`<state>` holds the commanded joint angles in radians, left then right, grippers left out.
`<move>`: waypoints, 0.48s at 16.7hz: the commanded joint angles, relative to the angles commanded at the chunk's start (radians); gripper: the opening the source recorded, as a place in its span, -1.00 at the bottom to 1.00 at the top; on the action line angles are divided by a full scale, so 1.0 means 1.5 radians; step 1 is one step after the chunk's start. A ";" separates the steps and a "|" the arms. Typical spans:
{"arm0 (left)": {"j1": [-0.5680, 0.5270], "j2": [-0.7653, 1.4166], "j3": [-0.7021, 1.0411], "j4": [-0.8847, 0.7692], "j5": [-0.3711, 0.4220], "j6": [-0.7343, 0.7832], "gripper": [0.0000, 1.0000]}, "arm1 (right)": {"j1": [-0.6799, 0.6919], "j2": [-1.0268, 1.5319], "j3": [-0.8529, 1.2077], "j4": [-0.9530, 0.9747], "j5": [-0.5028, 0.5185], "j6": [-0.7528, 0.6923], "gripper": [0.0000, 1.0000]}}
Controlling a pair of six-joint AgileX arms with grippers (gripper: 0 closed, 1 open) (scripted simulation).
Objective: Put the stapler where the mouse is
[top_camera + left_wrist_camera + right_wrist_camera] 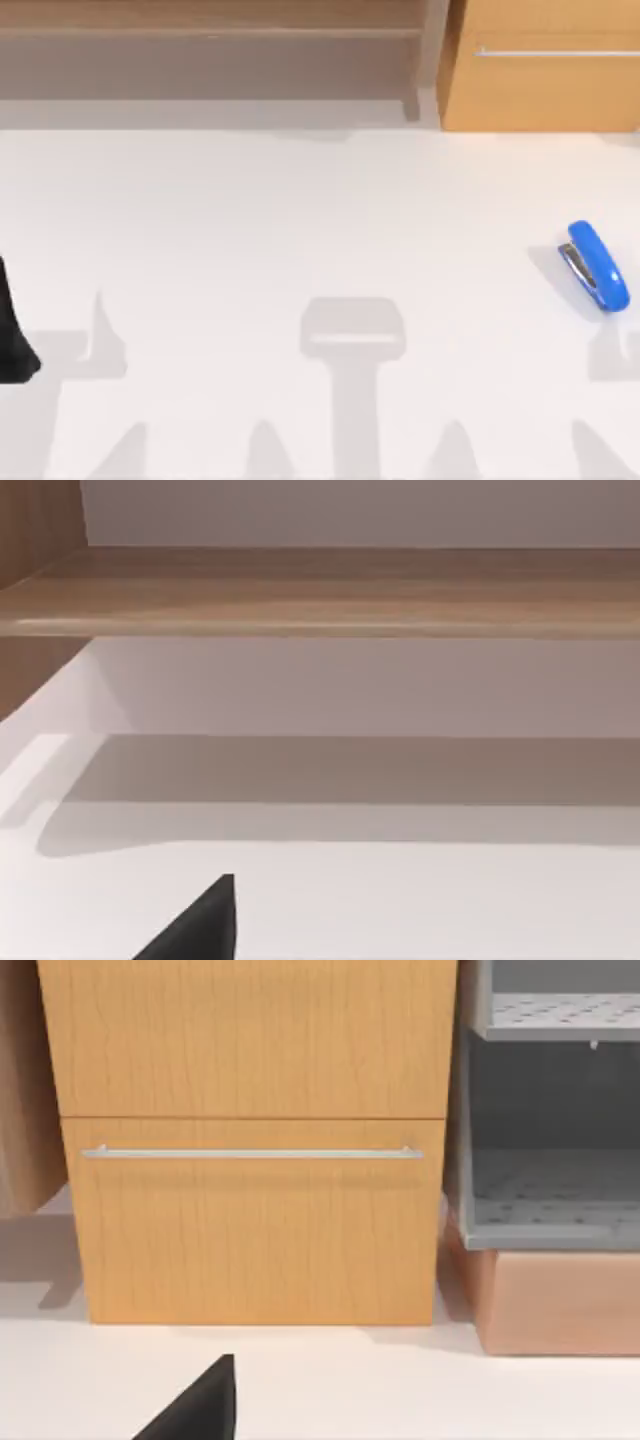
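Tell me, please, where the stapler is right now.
In the top view, the stapler lies on the white table near its right edge, in front of the wooden drawer cabinet.

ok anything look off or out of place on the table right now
Mostly tidy. The stapler lies intact at the table's right side, angled rather than square to the edge. The odd part: the task names a mouse, but no mouse can be seen on the table. Nothing is spilled or damaged.
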<state>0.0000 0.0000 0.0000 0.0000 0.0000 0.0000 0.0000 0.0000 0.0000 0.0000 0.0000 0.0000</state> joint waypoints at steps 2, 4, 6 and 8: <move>0.000 0.000 0.000 0.000 0.000 0.000 1.00 | 0.000 0.000 0.000 0.000 0.000 0.000 1.00; 0.000 0.000 0.000 0.000 0.000 0.000 1.00 | 0.004 0.020 0.020 -0.013 -0.002 -0.002 1.00; 0.000 0.000 0.000 0.000 0.000 0.000 1.00 | 0.011 0.069 0.068 -0.042 -0.005 -0.007 1.00; 0.000 0.000 0.000 0.000 0.000 0.000 1.00 | 0.020 0.147 0.138 -0.086 -0.008 -0.016 1.00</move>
<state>0.0000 0.0000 0.0000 0.0000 0.0000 0.0000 0.0294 0.2207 0.2071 -0.1289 -0.0117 -0.0234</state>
